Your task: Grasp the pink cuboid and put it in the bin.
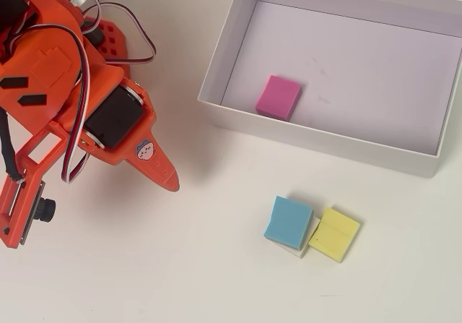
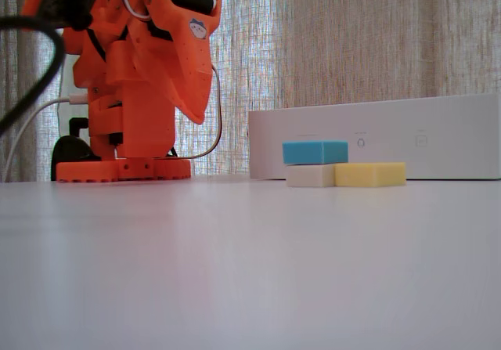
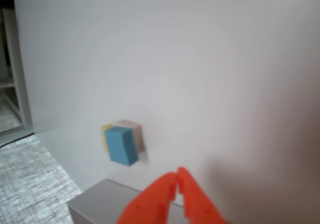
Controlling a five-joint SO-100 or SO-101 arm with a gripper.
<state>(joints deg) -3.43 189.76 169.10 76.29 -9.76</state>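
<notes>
The pink cuboid [image 1: 279,97] lies flat on the pale floor of the bin [image 1: 317,139], in the corner nearest the arm in the overhead view, just beside the box's near wall and not quite square to it. From the low fixed view the bin [image 2: 438,142] shows only as a long white wall at the back of the table, and the cuboid inside is hidden behind it. Outside the box, well apart from the pink piece, three small blocks sit together on the white table [image 1: 180,265]: a light blue block [image 1: 288,222] rests on top of a white block [image 1: 297,249], and a yellow block [image 1: 334,234] lies touching them on the right in the overhead view. The fixed view confirms the stacking — the blue block [image 2: 315,152] is raised above the white one [image 2: 310,175], with the yellow [image 2: 370,174] flat on the table beside it. The orange arm [image 1: 65,106] is folded back over its base at the left of the overhead view, far from both the bin and the blocks. In the wrist view the gripper [image 3: 177,178] points into the frame from the bottom edge with its two orange fingertips pressed together at the tips, nothing between them — closed and empty. The same view shows the blue block [image 3: 121,145] with slivers of yellow and white behind it, somewhat blurred.
</notes>
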